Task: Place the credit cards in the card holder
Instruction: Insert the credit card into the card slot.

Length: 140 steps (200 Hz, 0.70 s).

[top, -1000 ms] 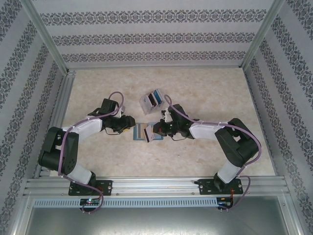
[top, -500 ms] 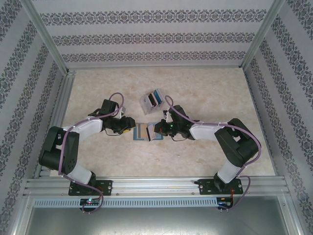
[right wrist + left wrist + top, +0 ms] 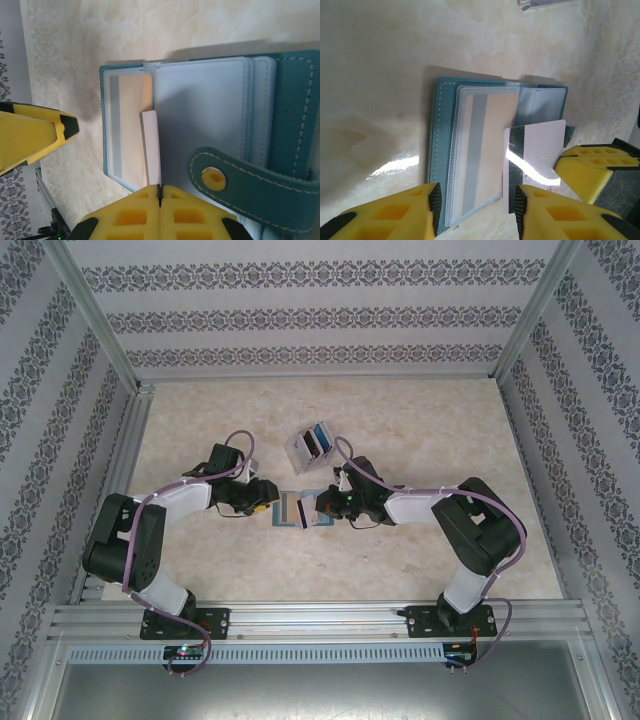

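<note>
My right claw (image 3: 160, 192) is pinched tight on the edge of a whitish card (image 3: 151, 145), low in its wrist view. The card stands over the open card holder (image 3: 295, 100), which lies mid-table. My left claw (image 3: 476, 210) stands half-spread astride the holder's near edge, at the bottom of its frame.
</note>
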### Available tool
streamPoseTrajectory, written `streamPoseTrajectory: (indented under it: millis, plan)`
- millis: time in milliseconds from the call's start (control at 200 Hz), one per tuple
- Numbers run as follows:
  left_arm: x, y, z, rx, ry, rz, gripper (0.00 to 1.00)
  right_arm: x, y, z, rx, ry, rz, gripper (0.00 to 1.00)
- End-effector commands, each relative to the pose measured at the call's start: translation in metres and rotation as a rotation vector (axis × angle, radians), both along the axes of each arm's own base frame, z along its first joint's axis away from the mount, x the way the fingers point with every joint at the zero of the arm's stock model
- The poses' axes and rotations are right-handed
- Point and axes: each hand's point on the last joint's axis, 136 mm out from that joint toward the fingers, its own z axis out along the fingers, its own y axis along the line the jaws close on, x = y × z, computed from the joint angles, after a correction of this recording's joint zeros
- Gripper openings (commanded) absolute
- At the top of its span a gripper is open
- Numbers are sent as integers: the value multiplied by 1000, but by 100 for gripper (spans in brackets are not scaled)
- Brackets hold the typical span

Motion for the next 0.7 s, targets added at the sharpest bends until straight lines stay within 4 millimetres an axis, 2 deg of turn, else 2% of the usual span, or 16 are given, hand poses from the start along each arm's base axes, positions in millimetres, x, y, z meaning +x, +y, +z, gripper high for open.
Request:
streamPoseTrajectory:
  millis: [0, 360, 694]
  plan:
    - [-1, -7, -5, -22, 9, -9, 45, 16, -1, 4, -19, -45, -40, 0]
    - [-2, -17, -13, -34, 20, -26, 45, 32, 13, 0, -38, -70, -24, 0]
    - [-3, -18, -19, -30, 30, -27, 45, 30, 19, -10, -62, -58, -4, 0]
